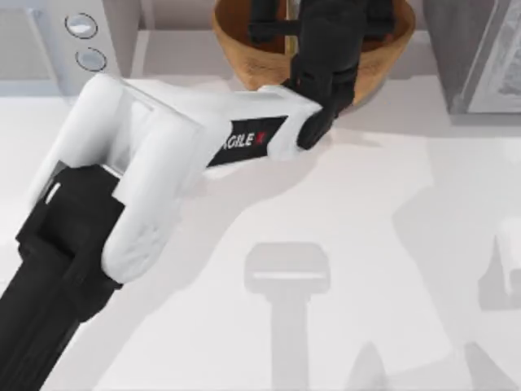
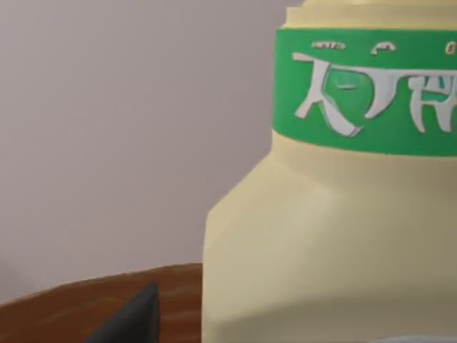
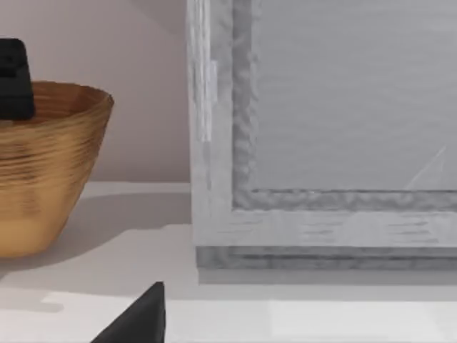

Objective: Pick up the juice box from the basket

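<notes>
The basket point(image 1: 244, 57), a round tan woven bowl, stands at the back middle of the table and also shows as the basket point(image 3: 43, 179) in the right wrist view. My left arm reaches over its rim, with the left gripper point(image 1: 326, 32) inside the bowl. In the left wrist view the juice box point(image 2: 321, 236) stands very close: a pale yellow carton with a green band and white lettering. The basket's brown inside point(image 2: 71, 307) lies below it. Whether the carton is gripped cannot be made out. My right arm point(image 1: 509, 261) is parked at the table's right edge.
A grey framed cabinet point(image 1: 476, 57) stands at the back right, close beside the basket, and its panel point(image 3: 321, 143) faces the right wrist camera. A white appliance with round knobs point(image 1: 81, 41) sits at the back left. Open white tabletop point(image 1: 342, 244) spreads in front.
</notes>
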